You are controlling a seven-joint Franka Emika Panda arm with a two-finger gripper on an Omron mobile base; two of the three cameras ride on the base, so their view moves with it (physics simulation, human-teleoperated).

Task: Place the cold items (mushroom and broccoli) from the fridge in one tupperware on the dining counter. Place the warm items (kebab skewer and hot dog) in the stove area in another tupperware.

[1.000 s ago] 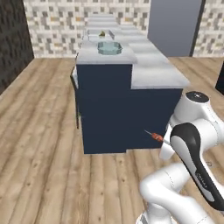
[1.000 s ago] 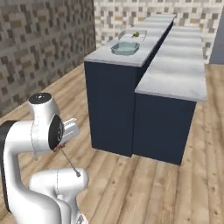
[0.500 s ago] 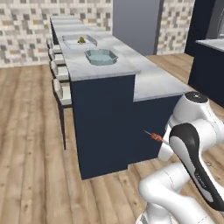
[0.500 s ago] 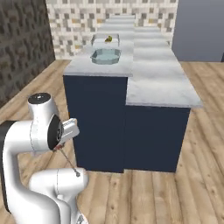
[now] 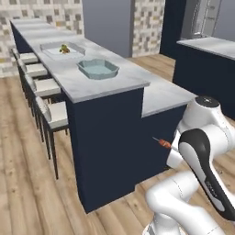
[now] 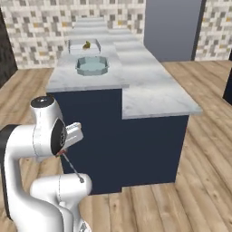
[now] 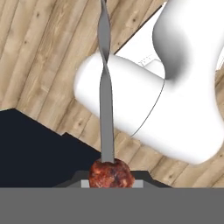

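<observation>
Now I carry the kebab skewer [image 7: 105,131] clenched in the gripper [image 7: 111,183] low beside the counter [image 5: 114,87], and its long tip may hit the counter wall before reaching the empty tupperware [image 5: 97,69].

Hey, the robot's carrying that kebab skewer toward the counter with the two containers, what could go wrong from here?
The kebab skewer is gripped only at its meat end, so its long twisted shaft could swing or slip as the base drives. Its tip points at the robot's own body and might strike it. One tupperware looks empty; the farther tray holds something yellow-green, so the skewer could end up with the wrong food.
</observation>
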